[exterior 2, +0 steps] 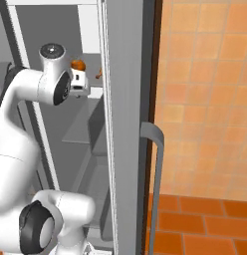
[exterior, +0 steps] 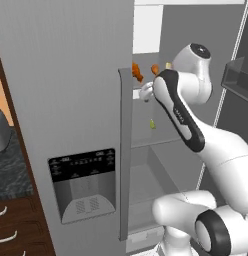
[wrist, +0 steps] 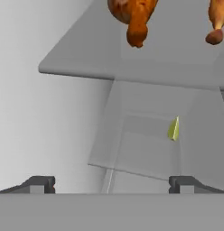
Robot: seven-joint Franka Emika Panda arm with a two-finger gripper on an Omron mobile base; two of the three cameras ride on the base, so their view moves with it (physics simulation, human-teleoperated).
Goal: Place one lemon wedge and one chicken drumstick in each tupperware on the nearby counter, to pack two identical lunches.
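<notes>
Two glossy orange-brown chicken drumsticks lay on a pale grey upper shelf (wrist: 86, 58) inside an open grey fridge. In the hand view the nearer drumstick (wrist: 134, 18) sat at the top centre with one end lying well back from the shelf's front edge, and the second drumstick (wrist: 216, 22) lay beside it toward the top right corner, apart from the first. From the left base view the same two showed as orange shapes (exterior: 137, 71) and (exterior: 155, 69) just past the edge of the fridge's closed left door (exterior: 66, 100), with a small pale yellow piece (exterior: 168, 65) beside them on that shelf. One small yellow-green pointed lemon wedge (wrist: 174, 129) rested on a translucent shelf below the drumstick shelf, standing on edge; in the left base view it appeared as a small green sliver (exterior: 152, 123) lower in the compartment.

The white arm's two-finger tool (wrist: 112, 184) was raised in front of the drumstick shelf, its dark fingertips (wrist: 39, 184) spread as wide as they go, gripping nothing and touching neither drumstick. In the right base view the tool's white hand (exterior 2: 79, 82) sat just beside one drumstick (exterior 2: 78, 64).

Left of the fridge door, a strip of dark speckled stone counter (exterior: 11, 165) lay above dark wood drawers with curved silver handles (exterior: 6, 236).
</notes>
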